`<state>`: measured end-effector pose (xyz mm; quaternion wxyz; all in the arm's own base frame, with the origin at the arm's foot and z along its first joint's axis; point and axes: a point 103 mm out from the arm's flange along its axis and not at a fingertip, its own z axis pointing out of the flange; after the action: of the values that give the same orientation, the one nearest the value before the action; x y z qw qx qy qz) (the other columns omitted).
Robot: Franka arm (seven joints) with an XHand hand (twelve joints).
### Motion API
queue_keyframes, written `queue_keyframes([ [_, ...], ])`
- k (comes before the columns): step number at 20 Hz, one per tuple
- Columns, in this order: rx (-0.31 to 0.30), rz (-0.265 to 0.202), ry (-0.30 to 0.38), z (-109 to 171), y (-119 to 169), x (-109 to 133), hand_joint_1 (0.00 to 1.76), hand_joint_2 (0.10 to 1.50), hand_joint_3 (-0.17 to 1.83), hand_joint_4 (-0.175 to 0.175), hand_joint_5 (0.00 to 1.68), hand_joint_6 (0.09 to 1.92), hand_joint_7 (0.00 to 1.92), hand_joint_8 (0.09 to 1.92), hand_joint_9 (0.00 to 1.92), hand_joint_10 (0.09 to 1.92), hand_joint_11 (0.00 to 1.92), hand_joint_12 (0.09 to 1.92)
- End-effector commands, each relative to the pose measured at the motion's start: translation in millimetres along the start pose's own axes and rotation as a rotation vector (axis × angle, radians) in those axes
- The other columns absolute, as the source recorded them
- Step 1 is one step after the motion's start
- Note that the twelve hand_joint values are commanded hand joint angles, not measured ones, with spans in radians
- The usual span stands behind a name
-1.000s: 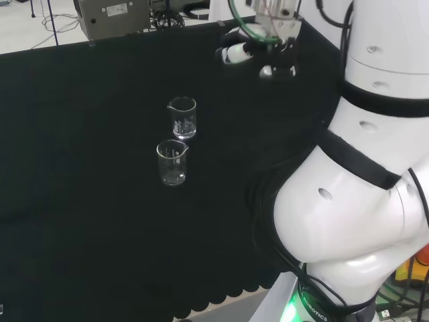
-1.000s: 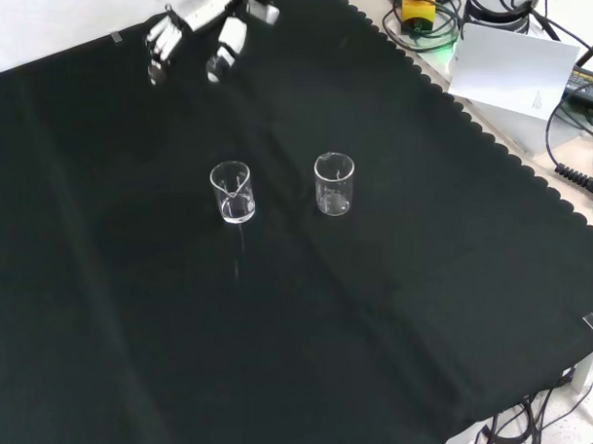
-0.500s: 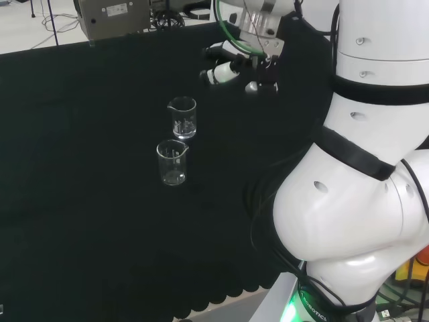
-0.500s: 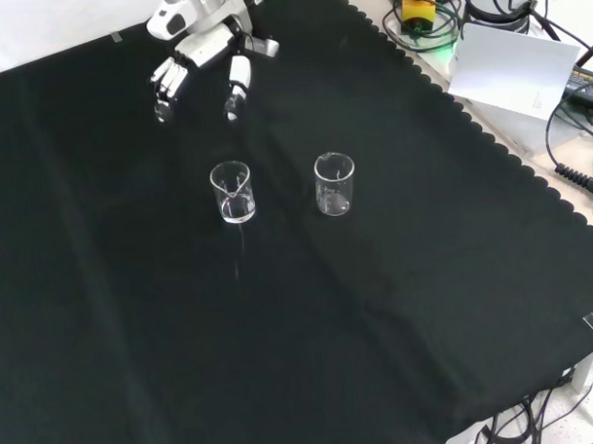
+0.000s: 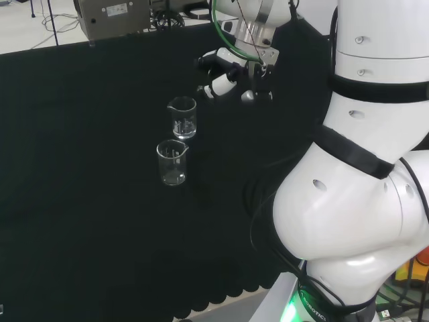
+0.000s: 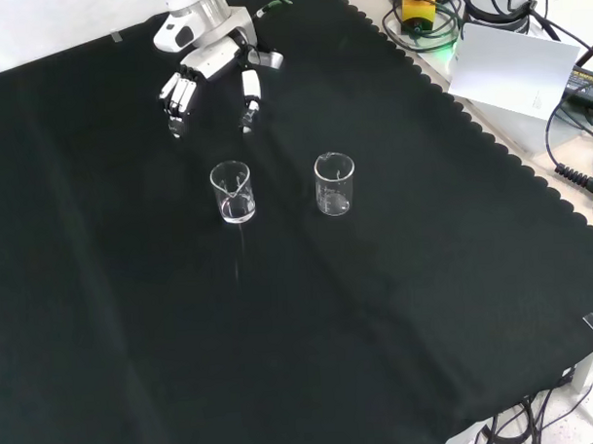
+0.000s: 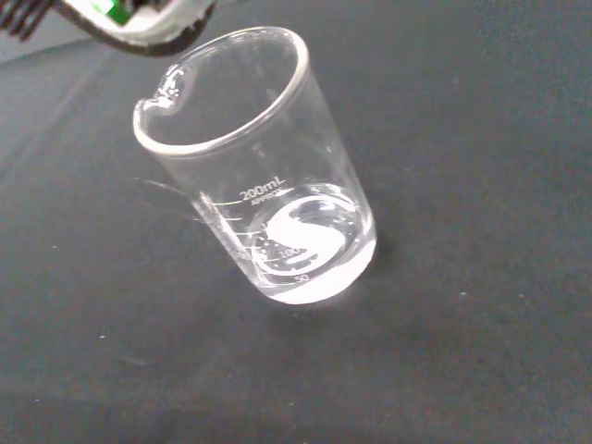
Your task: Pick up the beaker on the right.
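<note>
While the hand (image 6: 213, 64) hangs unclenched and empty, fingers (image 6: 178, 93) pointing down, the nearest beaker (image 6: 232, 191) (upright, spout visible) stands just below it in front view.

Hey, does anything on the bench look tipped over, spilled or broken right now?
Nothing stands out. Both beakers stand upright and intact on the dry black cloth, and the robot hand hangs open above them.

A white sheet (image 6: 510, 68) lies beside what seem cables (image 6: 576, 180), off the black cloth (image 6: 378, 326).
</note>
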<state>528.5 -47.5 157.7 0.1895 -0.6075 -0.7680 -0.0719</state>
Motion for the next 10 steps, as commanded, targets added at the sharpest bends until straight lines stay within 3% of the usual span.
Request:
queue_keyframes([
  [1, -0.010, -0.060, 0.081, 21, 5, 0, 0.84, 0.61, 0.51, -0.046, 0.52, 0.09, 0.39, 0.67, 0.55, 0.59, 0.22, 1.38],
  [10, -0.055, -0.083, 0.207, 47, 7, -6, 0.83, 0.59, 0.53, -0.046, 0.52, 0.09, 0.37, 0.66, 0.52, 0.58, 0.20, 1.38],
])
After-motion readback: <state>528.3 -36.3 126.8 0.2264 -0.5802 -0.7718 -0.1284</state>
